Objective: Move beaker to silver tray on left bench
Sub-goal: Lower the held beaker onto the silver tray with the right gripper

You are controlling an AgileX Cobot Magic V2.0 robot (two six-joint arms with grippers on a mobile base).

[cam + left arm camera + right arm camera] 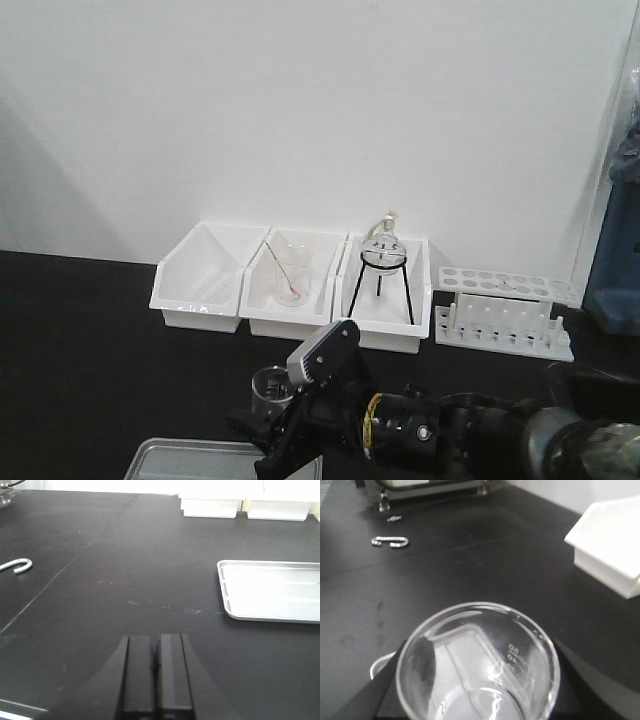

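Plain white wall behind, matte black left bench (80, 340) below. Front view: three white plastic bins (285, 325) in a row, one white test-tube rack (505, 312), one beaker with a red-tipped rod (290, 272) in the middle bin, one black wire tripod (384, 258) in the third. One small clear glass beaker (272, 385) close to the far edge of the one silver tray (185, 458). Left wrist view: left gripper (156, 675) with two black fingers (137, 675) pressed together, holding nothing; one bent metal hook (17, 565). Right wrist view: right gripper (480, 690) clamped on the round-rimmed beaker, tray rim seen through the glass.
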